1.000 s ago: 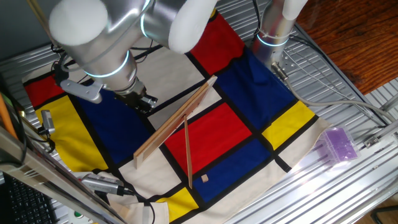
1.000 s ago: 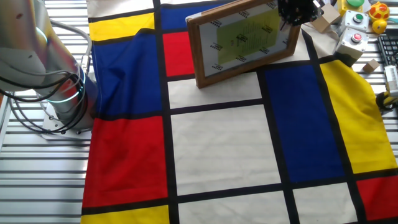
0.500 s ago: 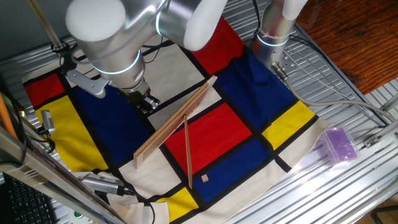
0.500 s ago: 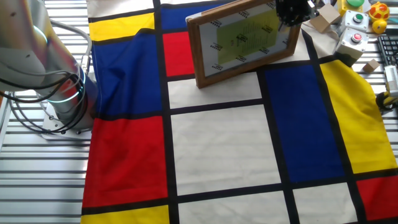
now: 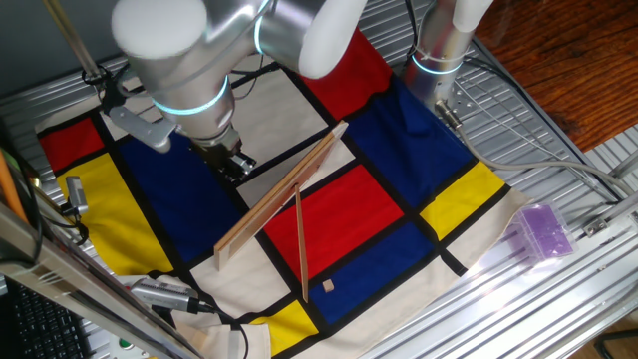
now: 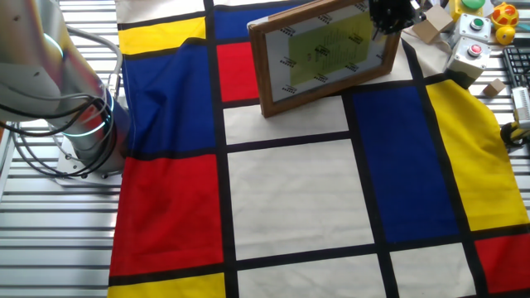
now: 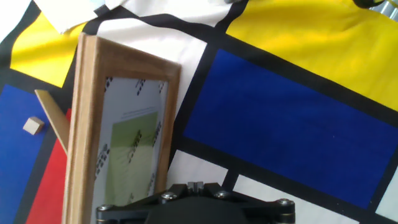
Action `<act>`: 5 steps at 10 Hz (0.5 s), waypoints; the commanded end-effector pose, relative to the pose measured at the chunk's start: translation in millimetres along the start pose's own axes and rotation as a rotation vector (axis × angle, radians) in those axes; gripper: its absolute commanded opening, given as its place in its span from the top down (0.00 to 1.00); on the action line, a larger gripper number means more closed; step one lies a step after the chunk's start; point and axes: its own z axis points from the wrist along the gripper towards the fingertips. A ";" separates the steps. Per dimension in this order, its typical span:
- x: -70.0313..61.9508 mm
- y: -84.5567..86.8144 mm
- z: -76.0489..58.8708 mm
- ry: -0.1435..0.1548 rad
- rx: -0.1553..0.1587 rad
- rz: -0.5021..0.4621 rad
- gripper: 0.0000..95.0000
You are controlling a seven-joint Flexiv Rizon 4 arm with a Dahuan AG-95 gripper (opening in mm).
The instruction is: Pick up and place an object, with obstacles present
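- The arm (image 5: 189,60) has swung a little toward the picture frame (image 5: 284,194) over the last second; its big joint housing now sits further over that way, while the gripper (image 5: 227,160) under it has barely moved and hangs just beside the frame's back face.
- Nothing else has moved: the picture frame stands on edge across the checked cloth (image 5: 349,214) on the bench, and the narrower strip (image 5: 301,244) runs out from its front face exactly as before.
- The tiny cube (image 5: 328,286) lies on a blue patch on the frame's front side, just beyond the strip's outer end, so both frame and strip stand between it and the gripper.
- From the hand view the cube (image 7: 33,126) shows past the picture frame's face (image 7: 121,143), with the strip (image 7: 55,115) between them (the gripper is in sight at the bottom edge).
- The fingers are pressed together.
- My reading: this is a small re-aiming before the crossing, and the pick has not begun.
- The next move likely needs height to clear the frame's top edge, since a clip could topple it toward the cube.
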 end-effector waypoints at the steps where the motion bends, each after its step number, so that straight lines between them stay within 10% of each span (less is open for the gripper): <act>1: -2.3 0.2 -0.1 0.011 0.007 0.019 1.00; 3: -2.3 0.2 -0.1 0.009 0.000 0.005 1.00; 5: 10.5 -38.4 8.2 0.002 -0.018 -0.034 1.00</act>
